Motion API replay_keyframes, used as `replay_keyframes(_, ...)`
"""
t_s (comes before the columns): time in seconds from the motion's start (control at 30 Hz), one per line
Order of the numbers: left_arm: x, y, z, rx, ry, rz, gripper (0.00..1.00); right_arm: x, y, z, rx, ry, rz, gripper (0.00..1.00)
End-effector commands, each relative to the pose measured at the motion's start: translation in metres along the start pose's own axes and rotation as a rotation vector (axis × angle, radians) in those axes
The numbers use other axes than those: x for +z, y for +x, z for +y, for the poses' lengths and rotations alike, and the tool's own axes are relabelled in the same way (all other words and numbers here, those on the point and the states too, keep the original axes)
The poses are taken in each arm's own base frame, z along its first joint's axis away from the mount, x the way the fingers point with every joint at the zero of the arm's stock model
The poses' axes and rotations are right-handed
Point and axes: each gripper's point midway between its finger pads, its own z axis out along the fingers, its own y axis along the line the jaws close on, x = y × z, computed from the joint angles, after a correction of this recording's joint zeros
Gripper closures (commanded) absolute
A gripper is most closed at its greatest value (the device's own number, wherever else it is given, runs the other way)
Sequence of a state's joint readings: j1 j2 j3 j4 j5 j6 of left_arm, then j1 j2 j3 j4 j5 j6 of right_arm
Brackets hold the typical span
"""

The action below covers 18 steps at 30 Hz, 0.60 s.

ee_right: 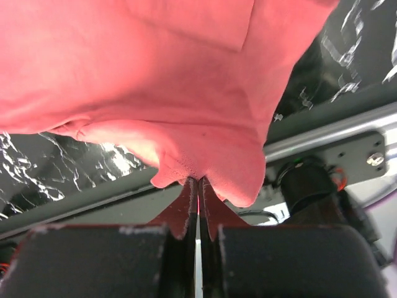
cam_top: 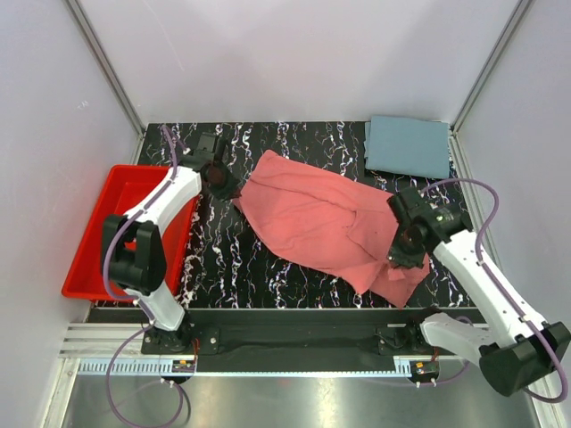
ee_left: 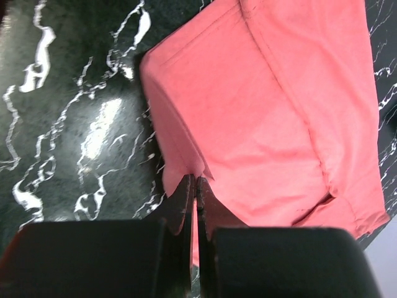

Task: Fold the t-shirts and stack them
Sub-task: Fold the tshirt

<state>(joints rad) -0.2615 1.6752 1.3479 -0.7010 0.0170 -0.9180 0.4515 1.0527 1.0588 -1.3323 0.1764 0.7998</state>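
Two shirts on our black marble-patterned table (cam_top: 268, 267), white walls (cam_top: 294, 53) around.
We count two t-shirts and one red tray (cam_top: 98, 259) at left. The salmon-pink t-shirt (cam_top: 312, 223) sprawls mid-table, the left gripper (ee_left: 193, 186) pinched tight on its far-left corner and the right gripper (ee_right: 198, 186) on its near-right edge. The folded grey-blue t-shirt (cam_top: 409, 145) lies far right.

t-shirts: 2 – pink t-shirt (cam_top: 321, 223), grey-blue t-shirt (cam_top: 409, 146) | red tray (cam_top: 98, 241): 1
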Motion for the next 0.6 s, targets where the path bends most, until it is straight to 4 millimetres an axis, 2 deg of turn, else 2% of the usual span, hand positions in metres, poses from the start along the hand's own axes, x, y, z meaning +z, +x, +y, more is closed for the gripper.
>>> replay_keyframes(0.0, -0.002, -0.013, -0.025, -0.04, 0.065, -0.008, 1.0, -0.008, -0.041, -0.011, -0.058, 0.02, -0.078, 1.0)
replay_keyframes(0.13, 0.005, -0.019, -0.031, -0.054, 0.063, -0.016, 1.0, -0.019, -0.083, -0.015, -0.038, 0.016, -0.126, 1.0)
replay_keyframes(0.27, 0.011, -0.025, -0.04, -0.066, 0.072, -0.019, 1.0, -0.02, -0.11, -0.023, -0.043, 0.022, -0.136, 1.0)
replay_keyframes(0.5, 0.027, -0.034, -0.056, -0.098, 0.097, -0.007, 1.0, -0.005, -0.136, -0.026, -0.04, 0.026, -0.142, 1.0)
replay_keyframes(0.57, 0.035, -0.039, -0.054, -0.115, 0.077, -0.003, 1.0, -0.004, -0.146, -0.024, -0.036, 0.025, -0.151, 1.0)
